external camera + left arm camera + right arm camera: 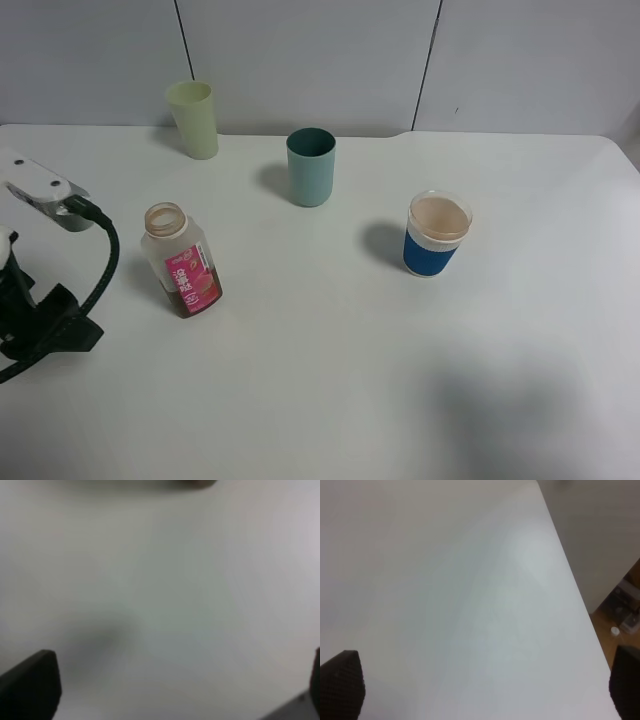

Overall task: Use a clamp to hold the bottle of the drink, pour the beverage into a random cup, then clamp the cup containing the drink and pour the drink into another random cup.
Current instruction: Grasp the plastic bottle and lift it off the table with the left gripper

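High camera: uncapped bottle of the drink (182, 262) stands upright beside the left arm (40, 300), handy for grasping; blue-sleeved cup (436, 235) and teal cup (311, 167) stand well apart on the table (320, 400).
Left wrist: left gripper (177, 685) released, empty, over bare table.
Right wrist: right gripper (484, 685) released, empty, near the table's edge.

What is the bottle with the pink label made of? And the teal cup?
The bottle looks like clear glossy plastic: dark drink shows through its walls. The teal cup looks like opaque plastic with a dull, even finish, though it could be something else.

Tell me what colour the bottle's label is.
The label is bright pink, clearest in the exterior high view.
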`<control>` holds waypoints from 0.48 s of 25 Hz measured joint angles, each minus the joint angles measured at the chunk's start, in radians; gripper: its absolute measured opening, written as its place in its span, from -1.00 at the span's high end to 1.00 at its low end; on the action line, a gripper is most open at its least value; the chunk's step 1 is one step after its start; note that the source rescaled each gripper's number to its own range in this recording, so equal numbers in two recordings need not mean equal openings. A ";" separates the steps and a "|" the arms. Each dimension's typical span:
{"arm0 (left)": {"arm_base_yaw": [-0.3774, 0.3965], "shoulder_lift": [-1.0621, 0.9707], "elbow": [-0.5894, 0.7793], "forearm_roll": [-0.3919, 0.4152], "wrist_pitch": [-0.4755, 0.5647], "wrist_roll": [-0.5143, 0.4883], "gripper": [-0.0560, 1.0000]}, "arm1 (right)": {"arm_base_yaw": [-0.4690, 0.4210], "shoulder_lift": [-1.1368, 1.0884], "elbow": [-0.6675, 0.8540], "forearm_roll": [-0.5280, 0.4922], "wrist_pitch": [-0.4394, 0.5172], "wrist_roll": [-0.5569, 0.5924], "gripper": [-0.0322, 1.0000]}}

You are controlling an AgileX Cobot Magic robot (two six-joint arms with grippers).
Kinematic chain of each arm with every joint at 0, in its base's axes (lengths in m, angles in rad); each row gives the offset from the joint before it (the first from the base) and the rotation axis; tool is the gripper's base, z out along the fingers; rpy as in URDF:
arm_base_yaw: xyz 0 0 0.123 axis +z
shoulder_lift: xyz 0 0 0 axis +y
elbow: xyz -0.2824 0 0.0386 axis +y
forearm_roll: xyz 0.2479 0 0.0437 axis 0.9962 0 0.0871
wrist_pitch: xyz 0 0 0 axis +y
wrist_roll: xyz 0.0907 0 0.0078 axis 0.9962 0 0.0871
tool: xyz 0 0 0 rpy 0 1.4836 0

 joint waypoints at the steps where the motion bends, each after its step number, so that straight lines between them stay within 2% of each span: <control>1: -0.014 0.009 0.022 -0.011 -0.043 0.000 -1.00 | 0.000 0.000 0.000 0.000 0.000 0.000 -1.00; 12: -0.091 0.035 0.205 -0.122 -0.446 0.000 -1.00 | 0.000 0.000 0.000 0.000 0.000 0.000 -1.00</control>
